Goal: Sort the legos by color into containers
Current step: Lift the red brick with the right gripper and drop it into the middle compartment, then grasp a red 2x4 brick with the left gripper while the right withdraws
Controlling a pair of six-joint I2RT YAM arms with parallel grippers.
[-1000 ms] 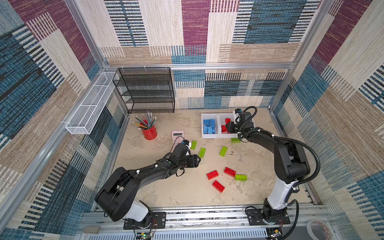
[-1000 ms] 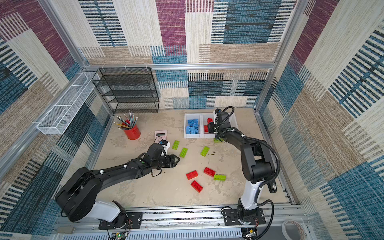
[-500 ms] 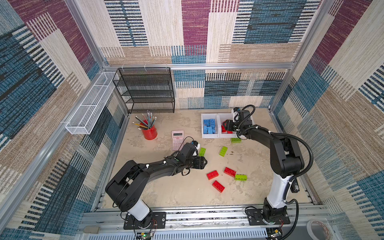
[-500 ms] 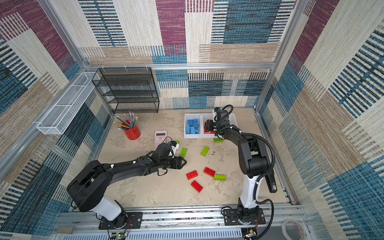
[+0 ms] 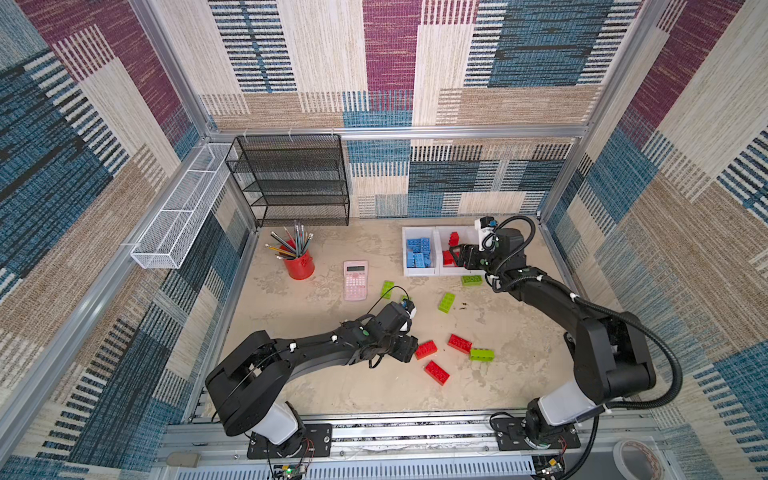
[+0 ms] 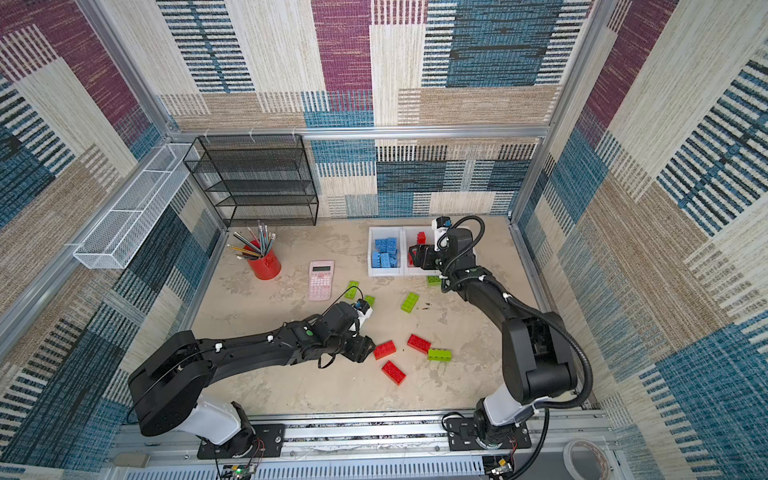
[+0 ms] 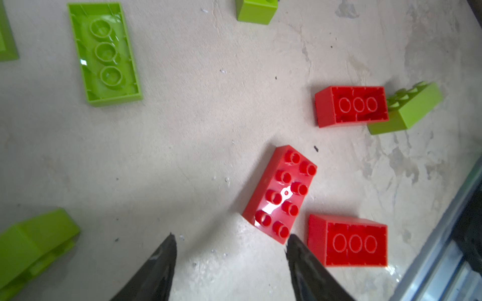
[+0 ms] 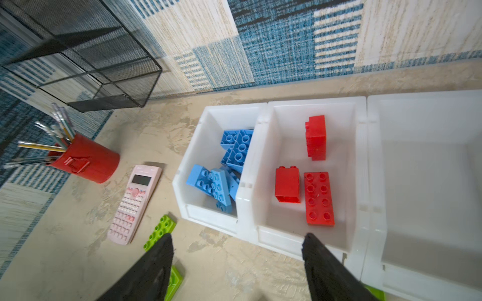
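Observation:
Three white containers stand in a row at the back right. One [image 8: 206, 125] holds several blue legos [image 8: 236, 148], the middle one [image 8: 313, 103] holds three red legos [image 8: 318, 198], and the last [image 8: 430, 125] is empty. My right gripper [image 8: 237, 237] hovers open and empty by the middle container's front, also in a top view [image 5: 457, 257]. Three red legos lie loose mid-table, the nearest [image 5: 426, 350] studs up [image 7: 280, 194]. My left gripper [image 7: 229, 238] is open just beside it, holding nothing. Several lime green legos [image 5: 446, 302] are scattered about, one [image 5: 482, 354] against a red lego.
A pink calculator [image 5: 355, 279] lies left of the containers, with a red pencil cup [image 5: 298, 266] further left. A black mesh shelf [image 5: 291, 183] stands at the back. A white wire tray [image 5: 178, 212] hangs on the left wall.
The right gripper has opened over the middle container. My left gripper has swung right and toward the front, away from the green legos to the loose red ones.

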